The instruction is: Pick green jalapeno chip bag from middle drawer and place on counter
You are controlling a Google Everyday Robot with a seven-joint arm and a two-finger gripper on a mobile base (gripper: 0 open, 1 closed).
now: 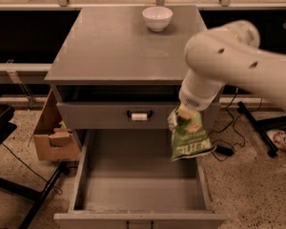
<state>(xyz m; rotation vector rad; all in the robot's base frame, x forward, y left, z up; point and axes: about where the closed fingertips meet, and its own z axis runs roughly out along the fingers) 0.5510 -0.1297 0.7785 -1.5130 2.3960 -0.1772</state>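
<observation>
The green jalapeno chip bag (187,139) hangs by its pinched top from my gripper (183,111), which is mostly hidden under the white arm. The bag is in the air above the right side of the open middle drawer (133,194), whose grey bottom is bare. It hangs in front of the cabinet's right front corner, below the level of the counter (114,46).
A white bowl (157,18) stands at the back of the counter. The closed upper drawer front with a black handle and white tag (139,115) is above the open drawer. A cardboard box (55,132) sits on the floor at left. Cables lie at right.
</observation>
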